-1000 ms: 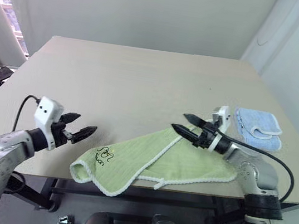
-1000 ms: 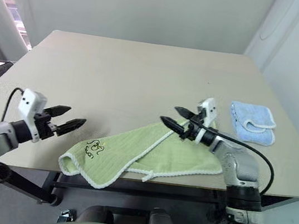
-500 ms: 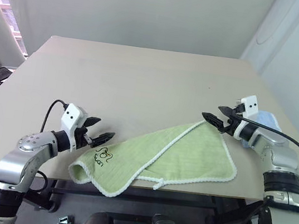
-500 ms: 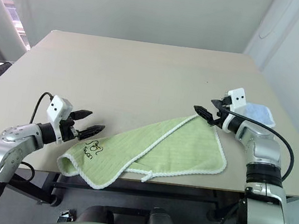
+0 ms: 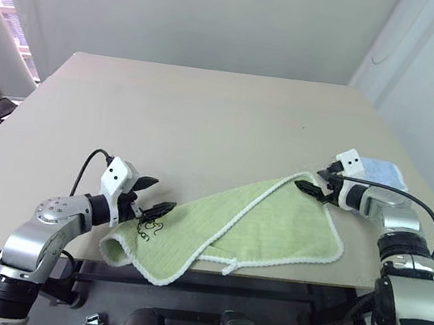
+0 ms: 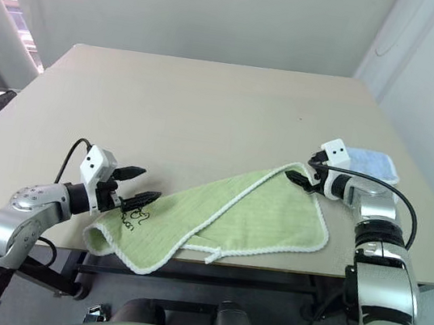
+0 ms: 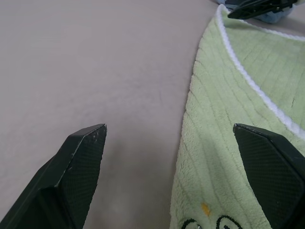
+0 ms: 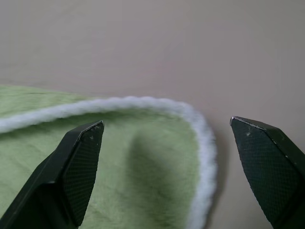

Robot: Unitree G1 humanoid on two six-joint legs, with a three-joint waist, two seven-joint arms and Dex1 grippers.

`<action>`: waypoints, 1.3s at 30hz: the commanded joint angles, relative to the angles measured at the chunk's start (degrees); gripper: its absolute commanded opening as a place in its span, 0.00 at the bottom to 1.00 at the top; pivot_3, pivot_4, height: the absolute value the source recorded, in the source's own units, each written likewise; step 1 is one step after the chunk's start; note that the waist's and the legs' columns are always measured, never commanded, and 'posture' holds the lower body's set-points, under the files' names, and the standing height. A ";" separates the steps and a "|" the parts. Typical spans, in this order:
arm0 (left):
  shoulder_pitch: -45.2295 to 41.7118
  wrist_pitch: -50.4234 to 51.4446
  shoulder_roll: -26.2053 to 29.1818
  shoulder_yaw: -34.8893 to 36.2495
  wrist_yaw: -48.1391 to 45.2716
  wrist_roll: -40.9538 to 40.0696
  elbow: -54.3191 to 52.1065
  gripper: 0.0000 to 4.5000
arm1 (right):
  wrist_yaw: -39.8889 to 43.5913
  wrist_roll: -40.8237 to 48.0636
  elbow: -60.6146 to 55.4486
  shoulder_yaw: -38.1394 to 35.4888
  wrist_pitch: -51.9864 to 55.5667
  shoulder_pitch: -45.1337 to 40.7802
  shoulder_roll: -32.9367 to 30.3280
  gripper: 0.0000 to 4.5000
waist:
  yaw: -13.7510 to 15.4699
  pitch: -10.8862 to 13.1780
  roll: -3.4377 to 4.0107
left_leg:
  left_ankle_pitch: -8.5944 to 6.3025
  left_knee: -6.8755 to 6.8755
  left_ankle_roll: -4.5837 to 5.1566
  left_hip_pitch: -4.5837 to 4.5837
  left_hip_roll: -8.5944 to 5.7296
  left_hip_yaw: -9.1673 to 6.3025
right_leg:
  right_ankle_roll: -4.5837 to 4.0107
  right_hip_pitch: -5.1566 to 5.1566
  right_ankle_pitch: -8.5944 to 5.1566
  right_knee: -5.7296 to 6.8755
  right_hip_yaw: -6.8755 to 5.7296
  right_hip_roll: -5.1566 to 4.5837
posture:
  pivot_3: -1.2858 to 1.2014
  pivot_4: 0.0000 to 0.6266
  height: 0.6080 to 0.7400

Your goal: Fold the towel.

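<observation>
We see towel point(image 5: 248, 224) lying rumpled near front edge of table point(image 5: 207, 120), one corner folded under at front, logo point(image 5: 149, 224) at its left end. Left gripper point(image 5: 154, 199) hangs at logo corner, fingers spread wide, one finger point(image 7: 267, 171) over cloth, other over bare table; nothing held. Right gripper point(image 5: 312, 185) sits at towel's far right corner, fingers wide apart either side of white edging point(image 8: 200, 138), empty. Blue cloth point(image 5: 379, 172) lies just behind right gripper.
</observation>
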 commanded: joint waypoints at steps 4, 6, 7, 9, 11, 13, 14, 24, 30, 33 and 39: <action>-1.25 -1.66 -0.06 -0.02 0.12 0.47 -1.88 1.00 | -2.72 -2.66 6.37 -0.34 -3.91 -5.48 1.37 0.99 | 0.03 0.00 0.00 | 0.00 -0.01 0.00 0.00 0.00 -0.01 | 0.00 0.00 0.00 0.01 0.00 0.01 | 0.52 0.00 0.92; -1.03 -1.86 -0.17 0.00 0.32 0.63 -2.02 1.00 | -3.94 -4.15 7.83 0.45 -4.14 -6.16 2.00 0.99 | 0.03 0.00 0.00 | 0.00 -0.01 0.00 0.00 0.00 -0.01 | 0.00 0.00 0.00 0.01 0.01 0.01 | 0.52 0.00 0.92; -0.95 -1.93 -0.23 0.03 0.40 0.67 -2.09 1.00 | -4.42 -4.80 8.46 0.70 -4.37 -6.39 2.29 0.99 | 0.03 0.00 0.00 | 0.00 -0.01 0.00 0.00 0.00 -0.01 | 0.00 0.00 0.00 0.01 0.01 0.00 | 0.52 0.00 0.92; -0.83 -2.14 -0.41 0.10 0.61 0.74 -2.24 1.00 | -5.24 -5.59 9.52 0.78 -5.21 -6.83 3.00 0.99 | 0.03 0.00 0.00 | 0.00 0.00 0.00 0.00 0.00 -0.01 | 0.00 0.00 0.00 0.03 0.01 0.00 | 0.52 0.00 0.92; -0.73 -2.33 -0.55 0.11 0.95 1.01 -2.29 1.00 | -6.24 -6.63 10.96 1.18 -4.61 -7.58 3.67 0.99 | -0.01 0.00 0.01 | 0.00 0.01 0.00 0.00 0.00 -0.01 | 0.00 0.00 0.00 0.05 0.01 0.00 | 0.52 0.00 0.92; -0.42 -2.28 -0.66 0.29 1.18 1.02 -2.75 1.00 | -7.31 -7.18 11.77 1.04 -5.16 -7.82 4.11 0.90 | -0.02 0.00 0.01 | 0.00 0.01 0.00 0.02 0.00 0.00 | 0.00 0.00 0.00 0.08 0.02 0.00 | 0.52 0.00 0.92; -0.30 -2.17 -0.70 0.47 1.26 0.92 -3.01 1.00 | -7.31 -7.08 12.01 0.70 -5.24 -7.92 4.26 0.85 | -0.01 0.00 0.01 | 0.00 0.02 0.00 0.02 0.00 -0.01 | 0.00 0.00 0.00 0.10 0.02 0.01 | 0.52 0.00 0.92; 1.26 -1.39 0.99 2.65 1.06 -0.06 -4.57 1.00 | -7.83 -5.62 12.21 -1.68 -7.10 -8.28 4.64 0.06 | -0.01 -0.01 0.01 | 0.00 0.07 0.00 0.03 -0.01 -0.01 | 0.00 -0.01 0.00 0.17 0.04 0.00 | 0.52 0.00 0.92; 3.31 -0.25 3.37 4.13 0.02 -1.18 -6.49 1.00 | -1.88 -1.96 6.64 -4.72 -6.86 -8.49 4.06 0.01 | -0.10 0.00 0.03 | 0.00 0.07 0.00 0.05 0.00 0.00 | 0.00 -0.01 0.00 0.20 0.04 0.01 | 0.52 0.00 0.92; 4.45 0.65 4.43 4.88 -0.61 -2.24 -7.95 1.00 | 2.64 0.90 -1.04 -5.78 -3.92 -6.63 3.63 0.01 | -0.04 0.03 0.09 | 0.00 0.06 0.00 0.05 0.00 0.00 | 0.00 -0.02 0.00 0.22 0.06 0.01 | 0.52 0.00 0.92; 7.03 1.66 5.29 6.39 -1.24 -4.41 -11.63 1.00 | 0.45 5.49 -17.49 -8.29 5.67 -3.80 3.47 0.01 | 0.12 0.03 0.09 | 0.00 0.07 0.00 0.05 0.02 -0.01 | 0.00 -0.03 -0.01 0.24 0.05 0.00 | 0.52 0.00 0.92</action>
